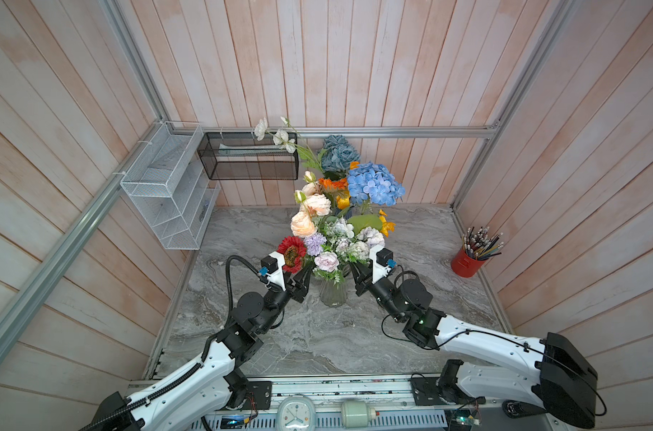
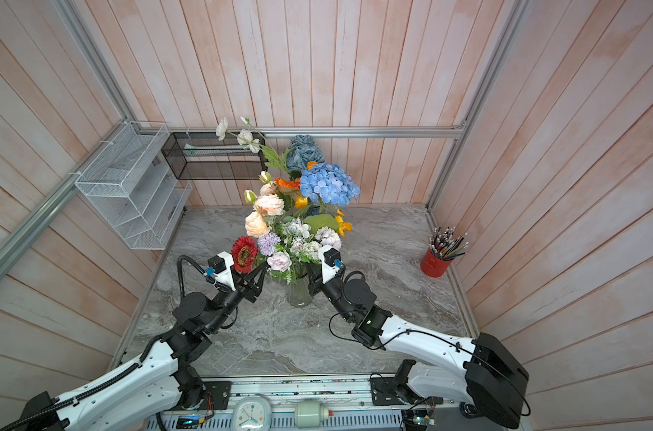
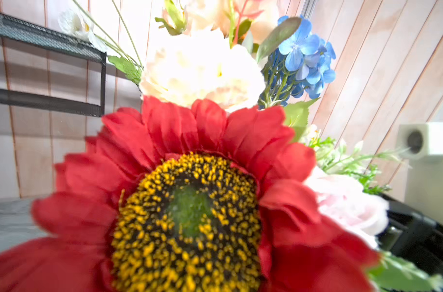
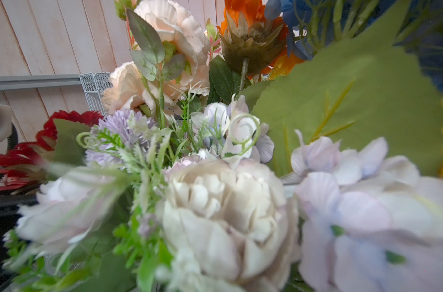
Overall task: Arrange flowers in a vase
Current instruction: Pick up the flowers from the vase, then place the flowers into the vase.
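Flanking one vase (image 1: 333, 294): left gripper (image 1: 304, 277), right gripper (image 1: 358, 275)

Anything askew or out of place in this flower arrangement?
Yes: the white flower sprig leans far out of the bouquet, toward the hanging black mesh basket. The red flower also hangs low at the bouquet's edge, facing outward.

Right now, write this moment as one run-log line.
flowers: in vase | left gripper: by red flower, jaws unclear | right gripper: beside vase, jaws unclear
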Robot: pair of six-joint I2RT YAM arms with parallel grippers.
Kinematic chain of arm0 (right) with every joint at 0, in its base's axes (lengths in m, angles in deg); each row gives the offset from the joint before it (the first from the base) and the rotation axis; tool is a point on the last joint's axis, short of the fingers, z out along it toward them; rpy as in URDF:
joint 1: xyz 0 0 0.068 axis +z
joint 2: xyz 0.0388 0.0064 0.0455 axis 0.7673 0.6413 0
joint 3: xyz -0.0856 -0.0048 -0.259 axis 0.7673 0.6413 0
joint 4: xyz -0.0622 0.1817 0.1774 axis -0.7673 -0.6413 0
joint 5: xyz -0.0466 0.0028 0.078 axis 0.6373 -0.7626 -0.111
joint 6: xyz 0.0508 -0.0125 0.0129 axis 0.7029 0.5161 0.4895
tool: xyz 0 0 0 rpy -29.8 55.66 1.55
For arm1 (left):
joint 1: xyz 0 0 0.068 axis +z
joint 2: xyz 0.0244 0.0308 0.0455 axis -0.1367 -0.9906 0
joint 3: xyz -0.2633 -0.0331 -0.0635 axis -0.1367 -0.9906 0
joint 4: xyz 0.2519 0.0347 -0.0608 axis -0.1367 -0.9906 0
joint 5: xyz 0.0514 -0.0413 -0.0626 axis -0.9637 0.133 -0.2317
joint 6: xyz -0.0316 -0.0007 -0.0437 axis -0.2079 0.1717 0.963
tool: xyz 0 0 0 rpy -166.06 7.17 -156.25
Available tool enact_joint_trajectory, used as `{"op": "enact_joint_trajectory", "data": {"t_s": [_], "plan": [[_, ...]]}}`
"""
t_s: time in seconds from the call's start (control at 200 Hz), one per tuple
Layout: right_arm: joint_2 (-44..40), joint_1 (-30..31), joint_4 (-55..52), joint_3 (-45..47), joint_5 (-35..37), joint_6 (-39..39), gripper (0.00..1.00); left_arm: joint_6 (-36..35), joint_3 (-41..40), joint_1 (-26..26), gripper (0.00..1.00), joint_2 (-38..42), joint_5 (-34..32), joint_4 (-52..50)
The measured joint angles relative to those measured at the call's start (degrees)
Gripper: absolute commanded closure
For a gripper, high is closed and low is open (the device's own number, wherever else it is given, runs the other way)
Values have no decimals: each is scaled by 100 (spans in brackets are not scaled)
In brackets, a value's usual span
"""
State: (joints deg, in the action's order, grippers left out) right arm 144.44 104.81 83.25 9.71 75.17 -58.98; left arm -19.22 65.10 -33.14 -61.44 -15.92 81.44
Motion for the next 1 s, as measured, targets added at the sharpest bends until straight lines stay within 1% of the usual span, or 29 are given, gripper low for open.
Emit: {"op": "enact_joint_trajectory", "data": {"t_s": [0.045,0.08,0.455,0.585,0.635,0.735,0.775,0.935,1.0], "plan": [[0,0,0,0,-17,-2,78,-11,13,2,66,-81,24,28],[0,0,0,-2,-26,-2,78,-15,22,9,69,-146,48,42],[0,0,-2,-2,-61,-22,74,173,44,4,68,-737,459,162],[0,0,-2,-2,-59,-26,68,192,44,-7,68,-852,461,190],[0,-2,-4,0,-59,-31,66,197,44,-7,65,-863,461,186],[0,-4,-24,-2,-61,-17,62,225,42,-7,53,-815,457,157],[0,-4,-39,-2,-61,-13,61,258,33,-7,50,-752,452,122],[-48,-4,-195,0,-79,79,59,306,-199,-17,36,-166,365,-131],[-107,-4,-297,9,-122,144,57,348,-328,-22,31,90,302,-304]]}}
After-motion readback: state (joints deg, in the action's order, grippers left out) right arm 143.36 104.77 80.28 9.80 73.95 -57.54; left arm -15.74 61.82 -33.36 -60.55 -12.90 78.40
